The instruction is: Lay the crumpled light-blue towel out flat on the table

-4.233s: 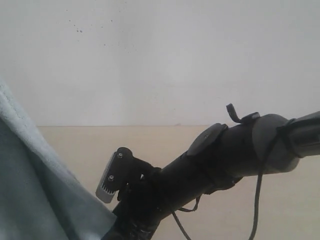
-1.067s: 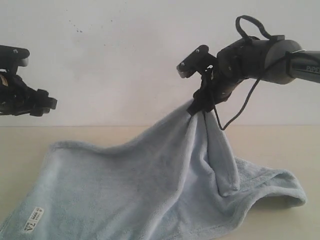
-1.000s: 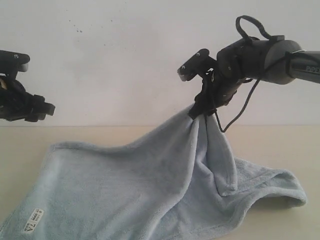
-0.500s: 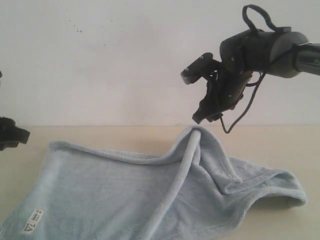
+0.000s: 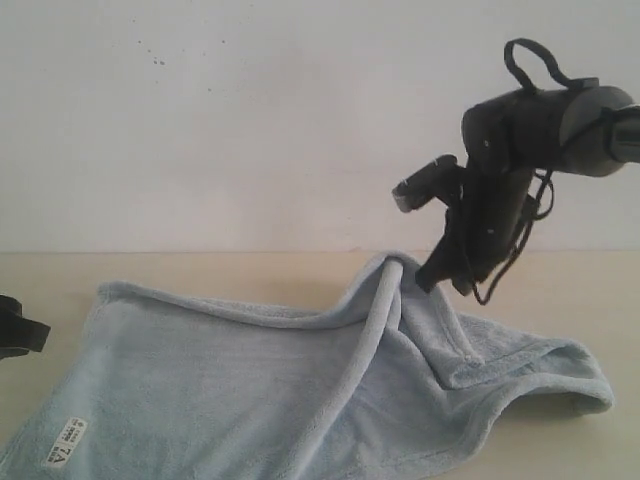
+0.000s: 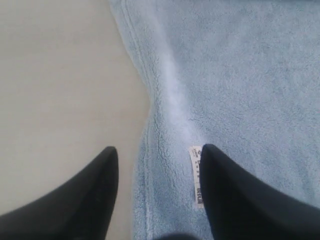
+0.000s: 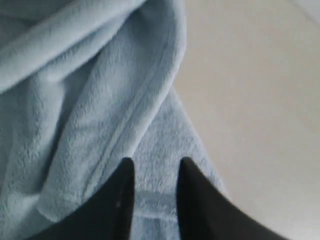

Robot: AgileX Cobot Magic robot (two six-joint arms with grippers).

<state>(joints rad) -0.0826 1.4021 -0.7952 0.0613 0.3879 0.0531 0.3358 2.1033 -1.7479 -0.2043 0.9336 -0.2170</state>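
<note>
Since a second ago: right hand (image 5: 445, 282) dropped lower; left hand (image 5: 20, 335) sank toward the counter (image 5: 200, 268).

Nearest: towel (image 5: 230, 385) lies on the counter, partly spread, white label (image 5: 64, 442) at its near-left corner. Left hand's jaws are wide apart and empty, straddling the hem (image 6: 145, 150) beside the label (wrist view).

Farther back: a soft ridge (image 5: 385, 290) stands mid-towel. Right hand is narrowly parted, holding nothing, close by the ridge's top. White wall (image 5: 250, 120) behind.
</note>
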